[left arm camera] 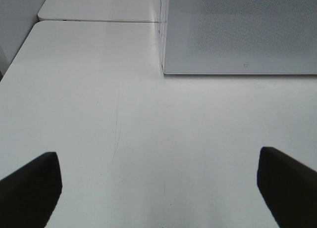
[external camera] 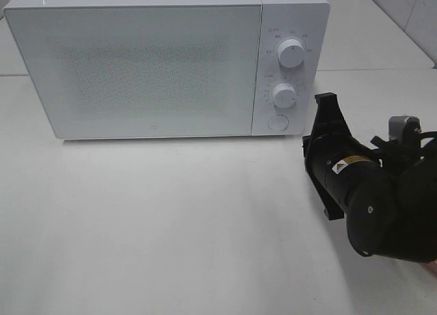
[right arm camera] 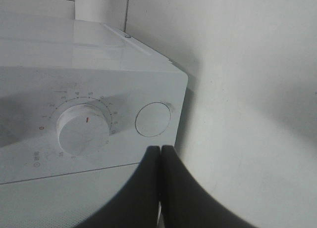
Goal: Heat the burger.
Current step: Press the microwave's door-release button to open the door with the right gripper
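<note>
Currently, your right gripper (right arm camera: 160, 151): jaws together, just before the microwave (external camera: 143, 62) button (right arm camera: 153, 119). Left gripper (left arm camera: 158, 156): jaws wide apart, white table (left arm camera: 99, 114) between them. Tiled wall (external camera: 410, 14) beyond. Burger: you cannot tell where.

Closed white microwave (external camera: 157, 62) on a white table (external camera: 171, 219); the burger cannot be seen in any view.

The boxy microwave stands upright at the back of the table. Its wide, speckled door (external camera: 136, 65) is shut flush and hides the inside. On the panel right of the door, an upper dial (external camera: 291, 52) sits above a lower dial (external camera: 283, 94), with a round button (external camera: 278, 122) beneath them.
</note>
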Controlling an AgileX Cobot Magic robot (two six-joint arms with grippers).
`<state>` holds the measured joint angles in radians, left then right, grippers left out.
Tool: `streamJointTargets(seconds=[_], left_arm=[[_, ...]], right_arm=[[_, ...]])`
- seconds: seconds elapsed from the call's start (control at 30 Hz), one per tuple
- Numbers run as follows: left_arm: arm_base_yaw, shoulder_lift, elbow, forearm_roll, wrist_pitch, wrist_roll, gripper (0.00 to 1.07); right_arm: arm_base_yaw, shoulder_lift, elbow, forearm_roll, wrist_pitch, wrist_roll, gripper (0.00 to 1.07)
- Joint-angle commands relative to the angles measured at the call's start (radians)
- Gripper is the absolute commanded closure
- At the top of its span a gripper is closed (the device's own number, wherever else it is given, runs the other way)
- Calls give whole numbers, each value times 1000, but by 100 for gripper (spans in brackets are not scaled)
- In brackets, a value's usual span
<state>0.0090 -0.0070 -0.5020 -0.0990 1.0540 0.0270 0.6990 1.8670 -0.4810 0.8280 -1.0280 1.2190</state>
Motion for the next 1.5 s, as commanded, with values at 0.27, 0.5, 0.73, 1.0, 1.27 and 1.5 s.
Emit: streamJointTargets(seconds=[0.27, 0.5, 0.73, 1.0, 1.27, 1.5], left_arm=[[-4, -22, 3, -2, -16, 2, 7], [-4, -19, 3, -2, -16, 1, 7], [-4, -18, 3, -2, -16, 1, 7], [-4, -18, 3, -2, -16, 1, 7], [-4, -18, 3, -2, -16, 1, 7], [-4, -18, 3, -2, -16, 1, 7]], right_arm=[[-46, 86, -132, -25, 1, 36, 107], [-46, 141, -180, -23, 28, 56, 107], [-50, 205, -245, -23, 46, 73, 107], [-81, 217, -286, -24, 77, 63, 107], [-81, 259, -340, -27, 95, 70, 107], [-98, 277, -366, -27, 74, 69, 107]])
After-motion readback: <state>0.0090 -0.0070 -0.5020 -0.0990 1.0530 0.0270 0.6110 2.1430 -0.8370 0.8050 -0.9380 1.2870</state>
